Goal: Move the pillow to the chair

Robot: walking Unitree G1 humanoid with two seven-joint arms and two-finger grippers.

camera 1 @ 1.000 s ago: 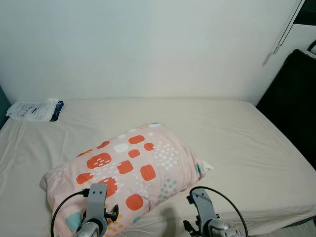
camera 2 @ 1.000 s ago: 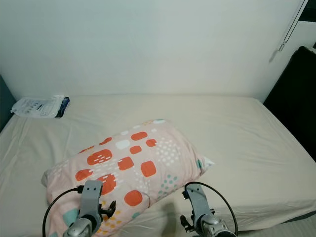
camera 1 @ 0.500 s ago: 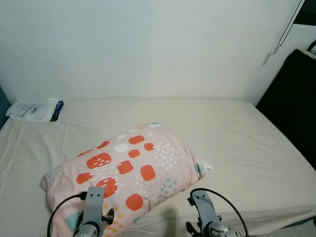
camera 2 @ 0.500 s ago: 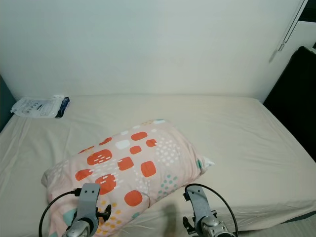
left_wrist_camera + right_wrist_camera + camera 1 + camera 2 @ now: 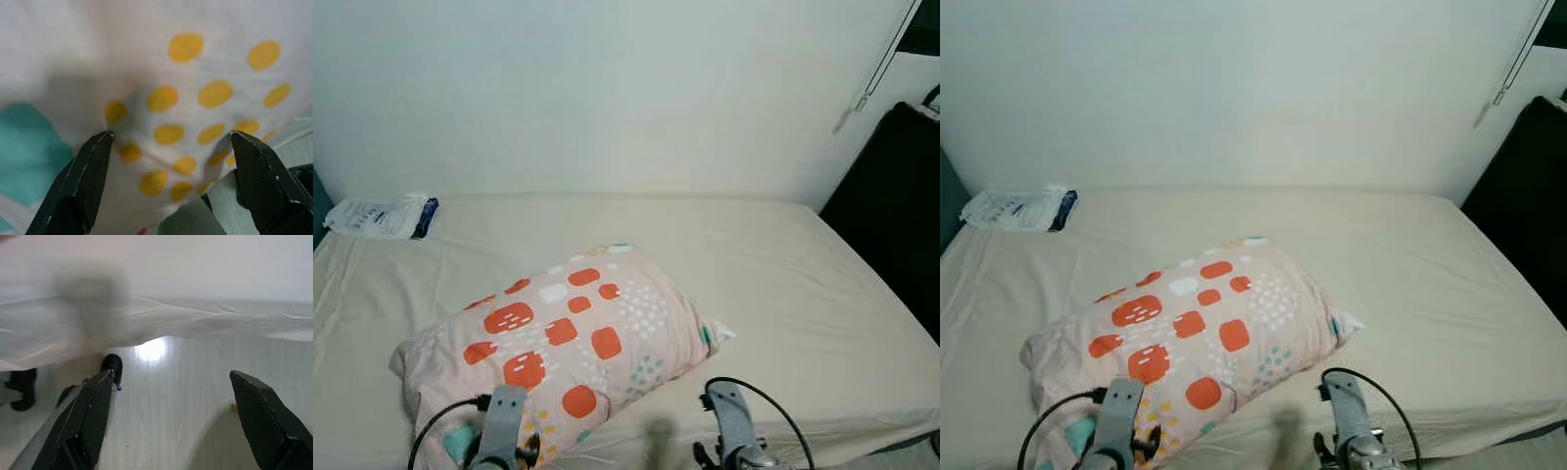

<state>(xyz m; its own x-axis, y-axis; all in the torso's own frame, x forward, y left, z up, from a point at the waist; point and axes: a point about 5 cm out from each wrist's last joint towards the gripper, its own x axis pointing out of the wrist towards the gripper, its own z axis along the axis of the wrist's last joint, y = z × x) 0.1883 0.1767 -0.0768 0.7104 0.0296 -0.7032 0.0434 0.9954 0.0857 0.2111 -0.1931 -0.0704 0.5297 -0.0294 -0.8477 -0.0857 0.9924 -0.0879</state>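
Note:
A pink pillow [image 5: 570, 338] with orange, white and teal patches lies slantwise on the bed [image 5: 783, 274], near its front edge. My two silver wrists show at the bottom of the eye views, the left wrist [image 5: 505, 429] over the pillow's near corner and the right wrist [image 5: 728, 425] just right of it. In the left wrist view my left gripper [image 5: 170, 138] is open, and the pillow's yellow-dotted fabric [image 5: 188, 83] lies close between and beyond its fingers [image 5: 80, 183]. My right gripper [image 5: 171, 378] is open with nothing in it, pointing at the sheet's hanging edge [image 5: 195, 320] and the floor.
A white packet [image 5: 380, 217] lies at the bed's far left corner by the wall. A tall black object [image 5: 899, 201] stands right of the bed. A cord [image 5: 883, 54] hangs on the wall above it. Glossy floor [image 5: 186, 431] and a small black foot [image 5: 112, 365] lie below the bed's edge.
Both wrists have sunk lower in the eye views, the right one also shifting slightly to the right. The pillow lies where it was.

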